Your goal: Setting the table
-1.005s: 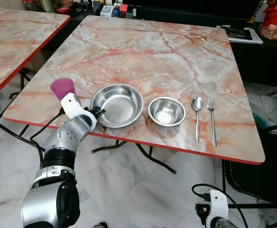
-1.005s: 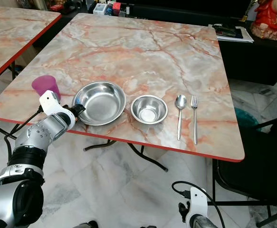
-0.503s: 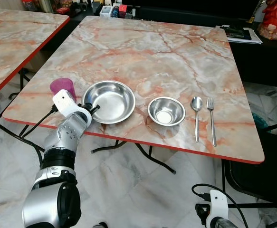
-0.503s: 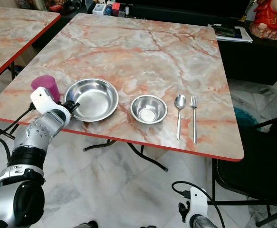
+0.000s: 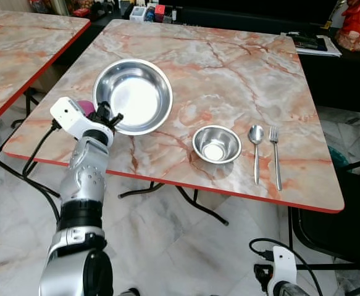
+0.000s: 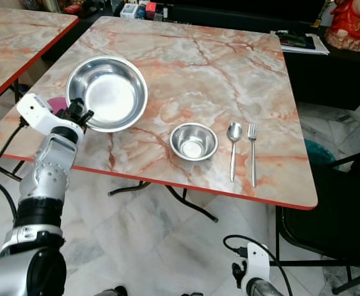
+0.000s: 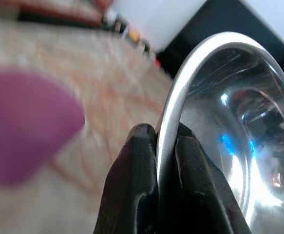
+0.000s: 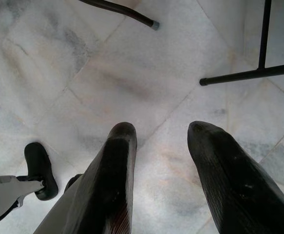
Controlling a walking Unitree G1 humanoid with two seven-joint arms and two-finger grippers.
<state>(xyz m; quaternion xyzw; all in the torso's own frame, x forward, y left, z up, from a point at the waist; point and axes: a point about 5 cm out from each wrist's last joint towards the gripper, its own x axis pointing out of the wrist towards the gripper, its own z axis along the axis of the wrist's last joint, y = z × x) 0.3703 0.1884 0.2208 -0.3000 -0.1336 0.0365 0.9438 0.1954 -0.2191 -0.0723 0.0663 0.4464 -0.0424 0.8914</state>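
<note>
My left gripper [image 5: 107, 115] is shut on the near rim of a large steel bowl [image 5: 133, 94], holding it tilted above the left part of the marble table [image 5: 229, 68]. The left wrist view has the bowl's rim [image 7: 180, 97] pinched between the two black fingers [image 7: 137, 185]. A purple cup [image 5: 85, 107] stands on the table just behind that gripper, mostly hidden by it. A small steel bowl [image 5: 217, 143] sits near the front edge, with a spoon [image 5: 255, 150] and a fork [image 5: 275, 155] to its right. My right gripper [image 8: 161, 146] hangs open over the floor.
A second marble table [image 5: 19, 37] stands at the left with a gap between. Small boxes and bottles [image 5: 149, 11] line the far edge. A black chair [image 5: 346, 228] is at the right, and table legs [image 5: 186, 197] cross under the table.
My left gripper has lifted the large bowl off the table and carried it up and away from the front edge, tilting it. The rest of the setting stayed put.
</note>
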